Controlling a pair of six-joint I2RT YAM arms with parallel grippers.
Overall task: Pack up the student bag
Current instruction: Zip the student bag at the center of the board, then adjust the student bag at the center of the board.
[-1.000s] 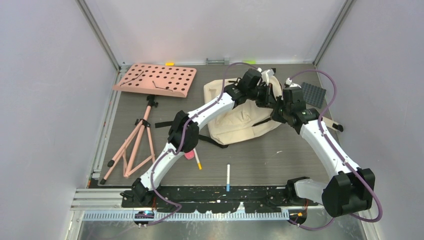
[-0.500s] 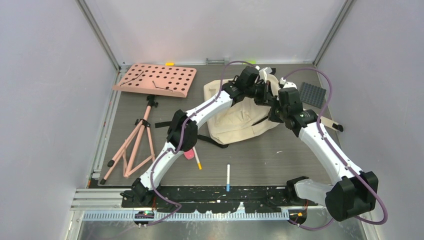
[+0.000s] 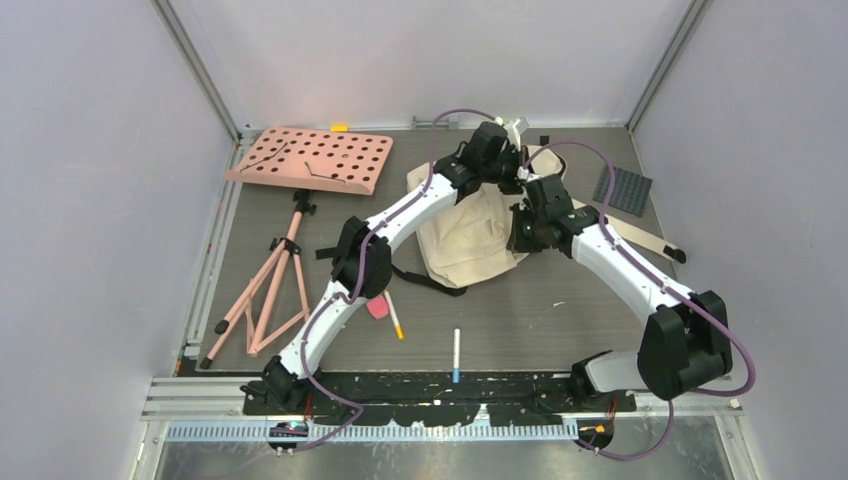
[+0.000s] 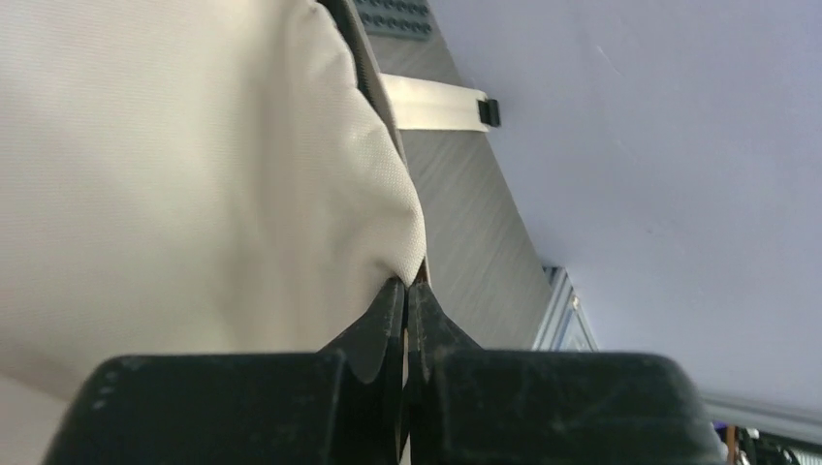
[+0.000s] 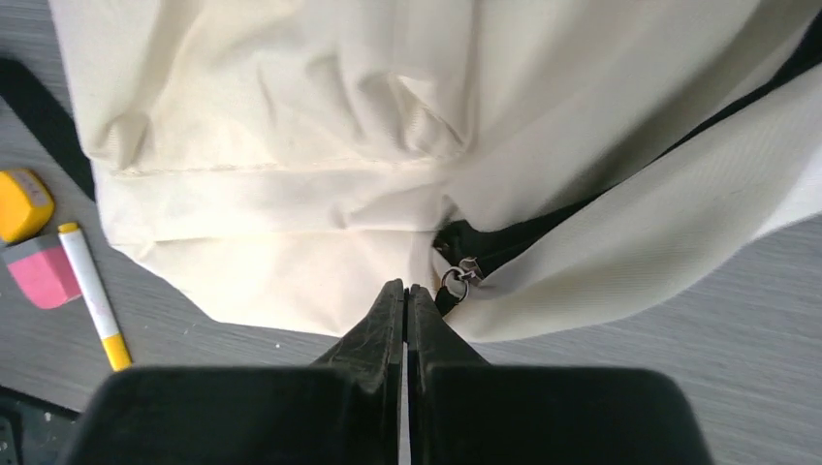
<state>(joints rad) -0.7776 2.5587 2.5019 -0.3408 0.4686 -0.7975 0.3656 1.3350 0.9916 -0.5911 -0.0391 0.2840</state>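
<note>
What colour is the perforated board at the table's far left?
The perforated board is pink, clearest in the top external view.

There's the cream woven-cloth backpack [image 5: 291, 145], matt, soft and creased, and up close in the left wrist view its coarse weave shows thread by thread. A small metal zip ring [image 5: 454, 282] catches the light. The black webbing strap [image 5: 39, 111] is dull cloth. On the right gripper [image 5: 405, 291], fingers [image 5: 380, 334] of black matt plastic, lightly scuffed. The grey counter [image 5: 737, 329] looks wood-grained, streaky, matt. The white and yellow marker pen [image 5: 89, 291] is smooth plastic.

Pink board [image 3: 312, 158], tripod [image 3: 268, 290], pen [image 3: 456, 355], eraser [image 3: 378, 308]
</note>
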